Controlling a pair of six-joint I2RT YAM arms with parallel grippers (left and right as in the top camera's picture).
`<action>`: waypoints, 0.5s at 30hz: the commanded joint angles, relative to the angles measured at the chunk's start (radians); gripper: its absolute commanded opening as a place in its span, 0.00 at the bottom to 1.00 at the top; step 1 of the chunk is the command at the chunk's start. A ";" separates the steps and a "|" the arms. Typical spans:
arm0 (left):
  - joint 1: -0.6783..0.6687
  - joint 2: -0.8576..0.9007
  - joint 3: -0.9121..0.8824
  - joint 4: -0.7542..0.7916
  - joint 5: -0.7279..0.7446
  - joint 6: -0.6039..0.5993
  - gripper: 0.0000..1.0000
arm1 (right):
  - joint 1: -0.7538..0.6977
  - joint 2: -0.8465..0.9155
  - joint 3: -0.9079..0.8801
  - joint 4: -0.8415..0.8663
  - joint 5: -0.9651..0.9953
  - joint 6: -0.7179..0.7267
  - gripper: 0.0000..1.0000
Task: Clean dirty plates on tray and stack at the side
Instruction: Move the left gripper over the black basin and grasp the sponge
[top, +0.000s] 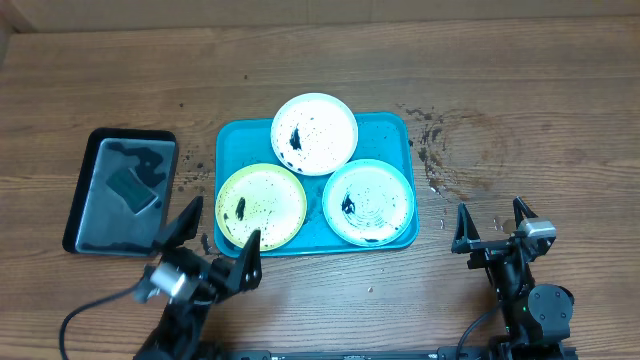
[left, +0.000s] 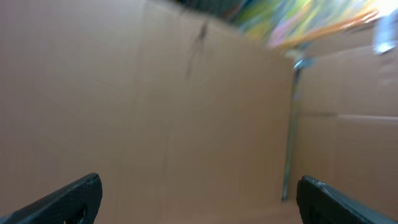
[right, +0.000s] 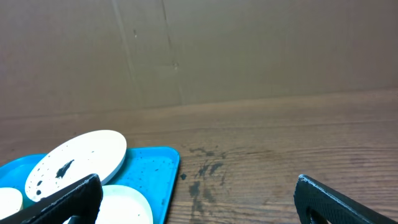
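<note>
The turquoise tray (top: 385, 135) lies mid-table with three dirty plates on it: a white plate (top: 314, 133) at the back, a yellow-green plate (top: 261, 205) front left, a pale mint-green plate (top: 368, 201) front right. All carry black specks and smears. My left gripper (top: 213, 232) is open and empty, just front-left of the tray by the yellow-green plate. My right gripper (top: 492, 225) is open and empty, above bare table right of the tray. The right wrist view shows the white plate (right: 74, 163), mint plate (right: 124, 205) and tray corner (right: 158, 171). The left wrist view shows mostly a cardboard wall.
A smaller black tray (top: 95, 200) holding a dark sponge-like block (top: 133, 188) sits at the left. Black dirt stains (top: 435, 150) mark the wood right of the turquoise tray. A cardboard wall (right: 199, 50) stands behind the table.
</note>
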 joint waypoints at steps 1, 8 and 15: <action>0.000 -0.004 0.071 -0.023 0.004 0.044 1.00 | 0.003 -0.008 -0.010 0.006 0.010 0.000 1.00; 0.000 0.240 0.461 -0.512 -0.284 0.344 1.00 | 0.003 -0.008 -0.010 0.006 0.010 0.000 1.00; 0.001 0.741 0.913 -0.907 -0.402 0.447 1.00 | 0.003 -0.008 -0.010 0.006 0.010 0.000 1.00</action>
